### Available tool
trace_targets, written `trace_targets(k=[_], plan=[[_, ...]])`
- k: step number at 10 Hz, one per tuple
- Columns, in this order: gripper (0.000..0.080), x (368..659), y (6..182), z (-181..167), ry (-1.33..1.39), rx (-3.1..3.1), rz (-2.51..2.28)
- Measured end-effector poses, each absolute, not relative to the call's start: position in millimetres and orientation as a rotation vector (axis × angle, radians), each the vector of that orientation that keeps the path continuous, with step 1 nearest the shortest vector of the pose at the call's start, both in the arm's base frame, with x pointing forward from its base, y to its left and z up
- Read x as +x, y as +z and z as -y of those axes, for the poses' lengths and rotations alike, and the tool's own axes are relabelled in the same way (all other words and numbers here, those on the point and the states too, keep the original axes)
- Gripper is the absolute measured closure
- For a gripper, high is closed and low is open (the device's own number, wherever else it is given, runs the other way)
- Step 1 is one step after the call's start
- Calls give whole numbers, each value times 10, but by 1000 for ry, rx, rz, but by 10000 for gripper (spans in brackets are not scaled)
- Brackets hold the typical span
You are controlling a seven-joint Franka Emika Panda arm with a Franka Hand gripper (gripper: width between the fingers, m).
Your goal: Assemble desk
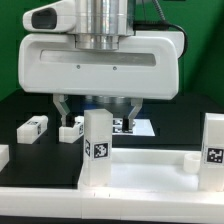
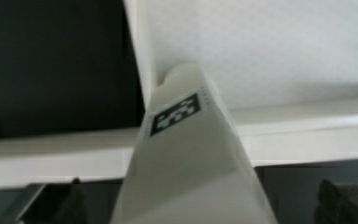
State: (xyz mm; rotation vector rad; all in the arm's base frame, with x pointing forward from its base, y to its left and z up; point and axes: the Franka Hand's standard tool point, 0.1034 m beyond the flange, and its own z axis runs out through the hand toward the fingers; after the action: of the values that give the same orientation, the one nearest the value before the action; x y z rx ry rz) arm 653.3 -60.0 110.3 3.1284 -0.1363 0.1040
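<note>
Two legs stood upright on the tabletop (image 1: 150, 165) at the front: middle leg (image 1: 97, 148) and right leg (image 1: 212, 150), at the exterior view's right. Loose legs (image 1: 33, 126) lay behind on the table (image 1: 15, 110). Gripper (image 1: 95, 120) pointed straight down over the middle leg, jaws spread wide, touching nothing. Probably the leg-fitting step; next move would be to close squarely on that leg and twist it home.

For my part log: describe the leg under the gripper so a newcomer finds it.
Find the white tabletop across the exterior view's foreground. At its left corner in that view stands a leg, below the gripper. The loose legs behind lie flat; the other upright leg stands far right.
</note>
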Motion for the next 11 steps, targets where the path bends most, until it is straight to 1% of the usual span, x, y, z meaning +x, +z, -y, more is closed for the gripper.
trace_targets(k=[5, 6, 7, 8, 9, 11], plan=[[151, 6540, 1099, 582, 107, 3092, -417], [275, 6539, 1097, 590, 107, 3088, -447], [275, 6538, 1095, 589, 107, 3090, -430], [478, 6538, 1095, 590, 106, 3090, -430], [510, 6540, 1096, 591, 107, 3090, -430], [510, 6540, 1096, 591, 108, 3099, -373]])
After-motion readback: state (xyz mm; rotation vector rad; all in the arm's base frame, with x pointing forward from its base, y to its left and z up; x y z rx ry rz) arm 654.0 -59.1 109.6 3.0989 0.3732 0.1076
